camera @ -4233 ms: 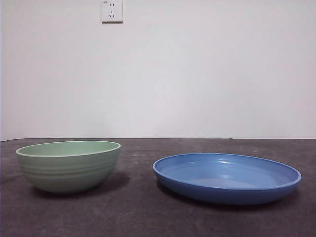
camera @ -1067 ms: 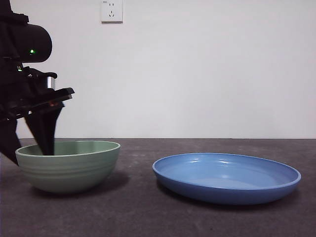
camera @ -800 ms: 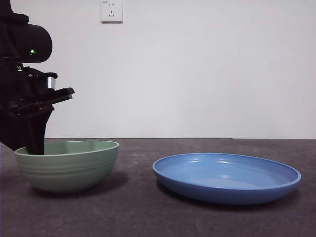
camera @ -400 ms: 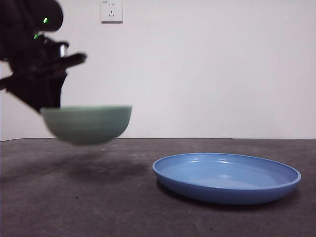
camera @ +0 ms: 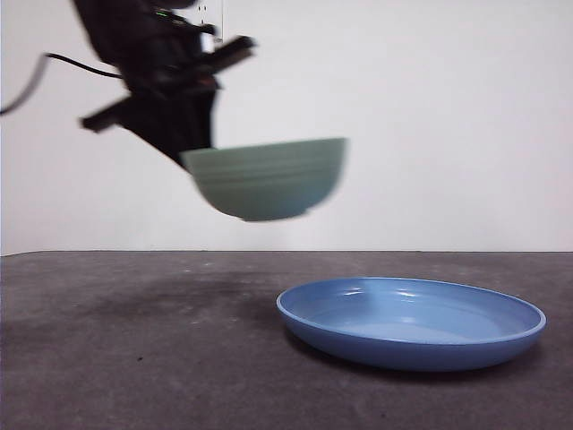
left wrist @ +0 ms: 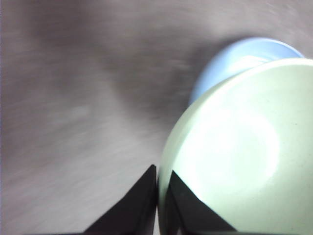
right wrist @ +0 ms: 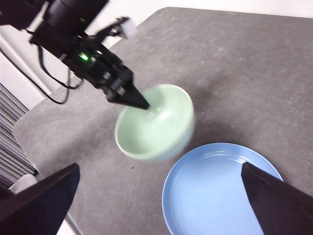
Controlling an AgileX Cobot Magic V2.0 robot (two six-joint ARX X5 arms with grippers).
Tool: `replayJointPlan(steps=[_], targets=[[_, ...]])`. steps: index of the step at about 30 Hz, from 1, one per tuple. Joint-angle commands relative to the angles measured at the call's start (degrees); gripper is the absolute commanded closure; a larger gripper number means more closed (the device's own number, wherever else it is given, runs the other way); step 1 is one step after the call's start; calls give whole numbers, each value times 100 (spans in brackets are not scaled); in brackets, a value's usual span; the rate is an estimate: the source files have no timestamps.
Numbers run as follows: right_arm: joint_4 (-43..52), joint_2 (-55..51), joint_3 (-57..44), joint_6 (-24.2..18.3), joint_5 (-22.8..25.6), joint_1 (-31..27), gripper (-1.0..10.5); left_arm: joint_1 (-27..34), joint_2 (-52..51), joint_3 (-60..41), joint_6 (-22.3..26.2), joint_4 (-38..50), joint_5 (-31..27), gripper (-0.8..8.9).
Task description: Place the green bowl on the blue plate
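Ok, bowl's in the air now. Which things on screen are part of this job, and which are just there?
In the job:
- green bowl, lifted clear of the table, gripped at its rim
- left end effector, shut on that rim
- blue plate, on the table, nothing in it

Just there:
- right end effector, open, waiting above
- table
- black cable of the left arm

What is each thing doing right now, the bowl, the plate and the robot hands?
green bowl: in the air, gripped by its rim, not over the plate yet.
blue plate: flat on the table, nothing in it.
left gripper: fingers pinching the bowl's rim.
right gripper: open, waiting above.
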Motion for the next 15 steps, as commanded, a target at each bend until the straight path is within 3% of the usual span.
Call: replayJointPlan(steps=[1,7,15], targets=[[31,24,98,57,-9,37,327,-350,409,293,-170,98,-2,796],[39,24,98,57,-9,37,327,-918,1325,1023,-293,232,-2,796],[39,24,98,57,-11,37,327,-1152,2444,2039,-236,26,-2,796]])
